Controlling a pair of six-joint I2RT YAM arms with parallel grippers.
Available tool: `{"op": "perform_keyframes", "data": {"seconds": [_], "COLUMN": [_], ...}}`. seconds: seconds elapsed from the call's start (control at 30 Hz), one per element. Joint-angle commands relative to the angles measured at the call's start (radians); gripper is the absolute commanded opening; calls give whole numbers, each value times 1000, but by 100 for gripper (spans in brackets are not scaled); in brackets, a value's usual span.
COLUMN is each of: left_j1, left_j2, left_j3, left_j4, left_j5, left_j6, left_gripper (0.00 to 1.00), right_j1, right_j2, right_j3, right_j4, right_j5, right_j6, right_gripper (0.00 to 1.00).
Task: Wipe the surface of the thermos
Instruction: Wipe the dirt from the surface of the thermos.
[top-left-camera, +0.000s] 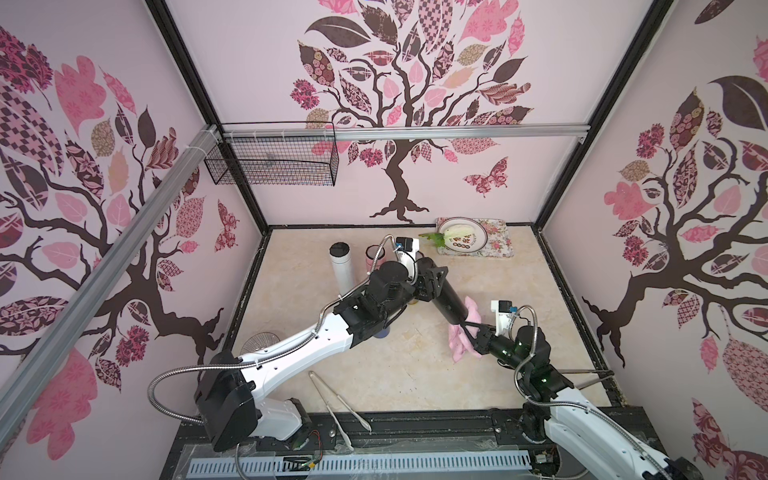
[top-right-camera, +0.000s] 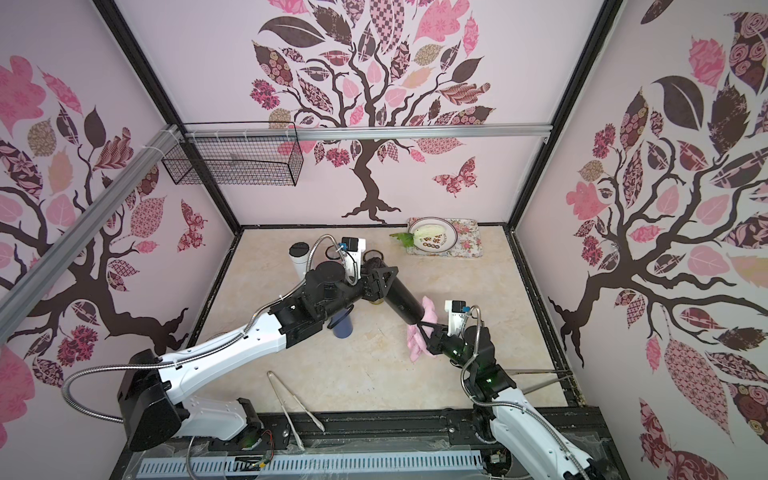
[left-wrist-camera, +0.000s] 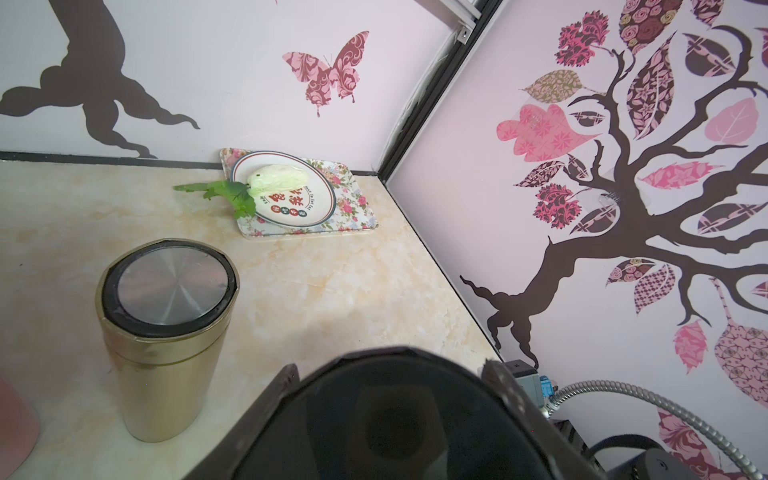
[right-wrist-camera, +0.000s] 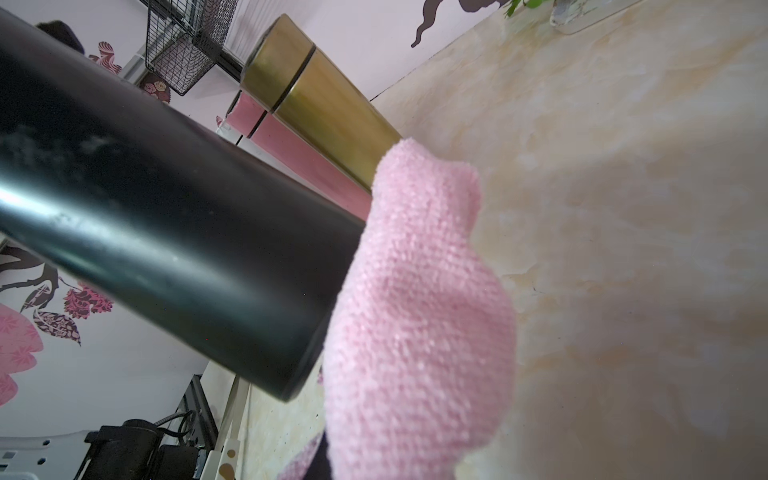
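Starting at the near edge of the beige marble-pattern tabletop (top-left-camera: 395, 374), a pair of slim metal tongs (top-left-camera: 336, 399) lies unused. Further in, the right gripper (top-left-camera: 471, 329) is clamped on a fluffy pink microfibre cloth (right-wrist-camera: 415, 311). The loose part of the cloth lies against the base end of the black cylindrical steel thermos (right-wrist-camera: 166, 208).

The thermos is held clear of the table at a slant, base end toward the right arm. The left gripper (top-left-camera: 430, 276) is closed across its upper end, near the lid.

Handling notes, as judgement:
- The thermos wall is rigid and smooth with a sheen, so expect it to slip or swivel in the jaws under sideways wiping pressure.
- It is probably moderately heavy. Held at one end, the free end acts as a lever.
- Take hold across the diameter near the lid, as here, leaving the body free for the cloth.
- The cloth is soft and limp – it must be pressed on, not dragged by a corner.

Behind the arms stand a gold metal thermos (left-wrist-camera: 166, 340), a pink thermos (top-left-camera: 374, 255) and a white thermos (top-left-camera: 343, 266). Against the far wall, a floral tray (left-wrist-camera: 361, 208) carries a round plate (left-wrist-camera: 316, 208) with a pale cabbage (left-wrist-camera: 278, 178).
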Motion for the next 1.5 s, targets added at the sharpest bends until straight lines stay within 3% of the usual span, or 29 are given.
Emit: {"op": "perform_keyframes", "data": {"seconds": [0.0, 0.7, 0.97, 1.13, 1.3, 1.47], "left_j1": [-4, -1, -2, -2, -3, -1], "left_j2": [26, 87, 130, 90, 27, -18], "left_j3": [71, 149, 164, 142, 105, 83], "left_j4": [56, 92, 15, -62, -138, -154], "left_j5": [26, 7, 27, 47, -11, -33], "left_j6": [13, 62, 72, 91, 122, 125], "left_gripper": [0, 0, 0, 0, 0, 0], "right_j1": [11, 26, 26, 25, 21, -4], "right_j2": [35, 252, 190, 133, 57, -6], "right_j3": [6, 58, 91, 123, 159, 177], "right_j4": [171, 279, 171, 41, -59, -87], "right_j5": [-54, -119, -79, -4, 63, 95], "right_j6": [53, 45, -14, -87, -141, -131], "right_gripper": [0, 0, 0, 0, 0, 0]}}
